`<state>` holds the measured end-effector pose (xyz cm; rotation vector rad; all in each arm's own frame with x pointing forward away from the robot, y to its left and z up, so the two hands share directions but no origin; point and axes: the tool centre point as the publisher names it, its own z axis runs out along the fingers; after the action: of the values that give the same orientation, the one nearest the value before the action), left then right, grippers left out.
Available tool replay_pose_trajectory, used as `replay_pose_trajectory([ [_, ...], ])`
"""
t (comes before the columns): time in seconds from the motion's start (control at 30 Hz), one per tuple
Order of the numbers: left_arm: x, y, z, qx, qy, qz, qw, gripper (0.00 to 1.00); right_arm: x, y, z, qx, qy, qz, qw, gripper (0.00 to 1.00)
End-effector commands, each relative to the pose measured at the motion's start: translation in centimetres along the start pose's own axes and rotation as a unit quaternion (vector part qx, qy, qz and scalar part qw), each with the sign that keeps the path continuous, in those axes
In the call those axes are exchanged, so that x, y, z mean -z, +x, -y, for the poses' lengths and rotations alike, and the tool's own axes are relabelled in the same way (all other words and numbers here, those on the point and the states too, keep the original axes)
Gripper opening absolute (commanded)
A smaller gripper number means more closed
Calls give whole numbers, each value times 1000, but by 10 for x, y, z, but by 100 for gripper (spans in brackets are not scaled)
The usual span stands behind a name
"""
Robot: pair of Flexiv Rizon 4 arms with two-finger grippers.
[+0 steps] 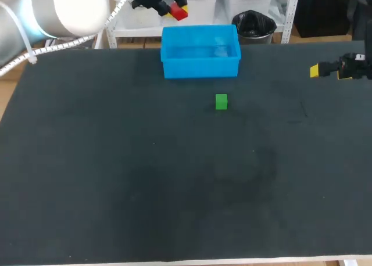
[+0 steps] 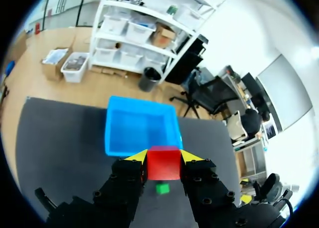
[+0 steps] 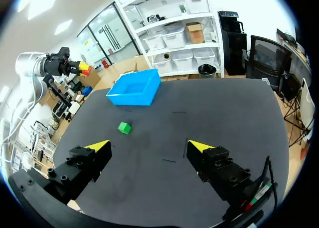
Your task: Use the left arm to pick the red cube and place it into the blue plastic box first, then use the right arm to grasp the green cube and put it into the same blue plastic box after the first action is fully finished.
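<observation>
The small green cube (image 1: 221, 101) sits alone, waiting its turn. The right claw (image 3: 149, 147) hangs wide open, empty. High by the blue plastic box (image 1: 200, 66), the left claw (image 2: 163, 157) squeezes the small red cube (image 2: 163, 166), likely to drop it in.

Left gripper (image 1: 176, 10): top centre, clamped on red cube (image 1: 181, 13).
Blue plastic box (image 1: 200, 65): upper centre of bench (image 1: 116, 173).
Green cube (image 1: 221, 101): centre, near box.
</observation>
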<state>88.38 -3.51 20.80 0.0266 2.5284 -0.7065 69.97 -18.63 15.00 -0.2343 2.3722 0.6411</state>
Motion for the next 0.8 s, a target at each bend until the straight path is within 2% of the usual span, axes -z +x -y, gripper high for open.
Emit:
replay_pose_trajectory([
  [0.03,-17,-14,4,-4,4,-6,1000,0,0,0,0,0,0,0,1000,100],
  [0.33,-41,-24,7,-2,5,-11,1000,0,0,0,0,0,0,0,1000,100],
  [0.53,-64,-34,0,24,10,-17,1000,0,0,0,0,0,0,0,1000,100],
  [0.8,-90,-43,-10,36,0,-20,999,0,0,0,0,0,0,0,1000,100],
])
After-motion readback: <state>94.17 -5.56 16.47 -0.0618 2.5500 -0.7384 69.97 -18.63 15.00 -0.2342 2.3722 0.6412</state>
